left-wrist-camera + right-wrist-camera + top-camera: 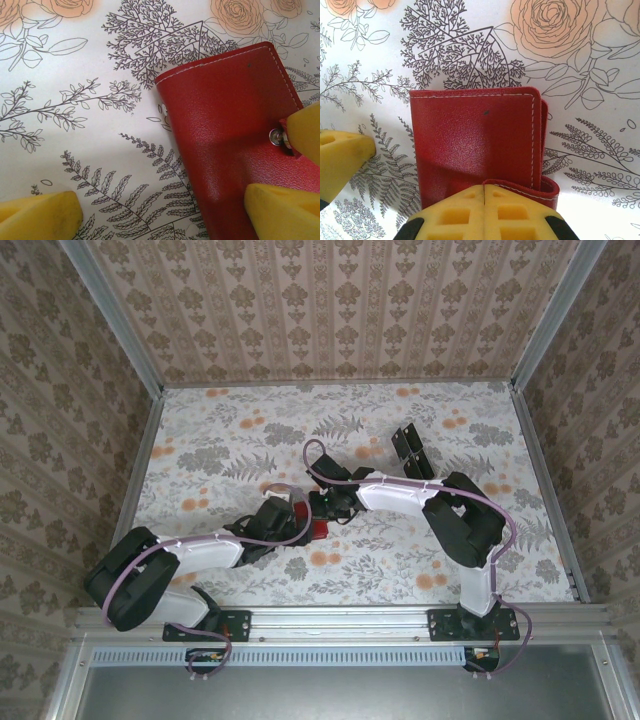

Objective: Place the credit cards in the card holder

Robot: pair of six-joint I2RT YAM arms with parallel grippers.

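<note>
Finds the card holder [318, 531] folded shut on the table [220, 430], between the two arms. Straddles it with the left gripper [160, 212], jaws wide apart, one finger over its corner. Shows the right gripper [485, 202] closed, pads pressed together at the holder's clasp edge (pinching the tab or only touching it: cannot tell). Has the credit cards [408, 452] lying well apart, toward the far right. Could drag or spin the holder if pulled with nothing pinning it; could let the flap slip and fall shut; could bump the grippers together, being so near.
</note>
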